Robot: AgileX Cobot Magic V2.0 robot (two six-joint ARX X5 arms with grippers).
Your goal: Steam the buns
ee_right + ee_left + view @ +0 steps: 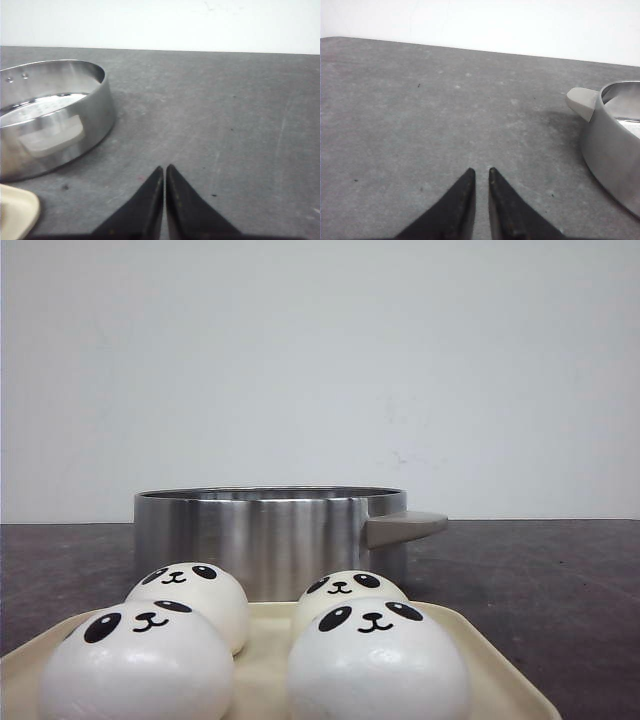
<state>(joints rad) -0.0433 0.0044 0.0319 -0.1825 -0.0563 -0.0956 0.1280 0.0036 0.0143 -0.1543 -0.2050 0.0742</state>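
- Four panda-faced buns sitting in two rows on a cream tray, just in front of a steel pot.
- Left gripper above bare bench, jaws nearly closed, holding nothing.
- Right gripper likewise, jaws closed, empty.

Left gripper shows two matte black fingers tapering to sharp points, wedge-shaped and plain; right gripper looks alike, its smooth black fingers faintly dusty
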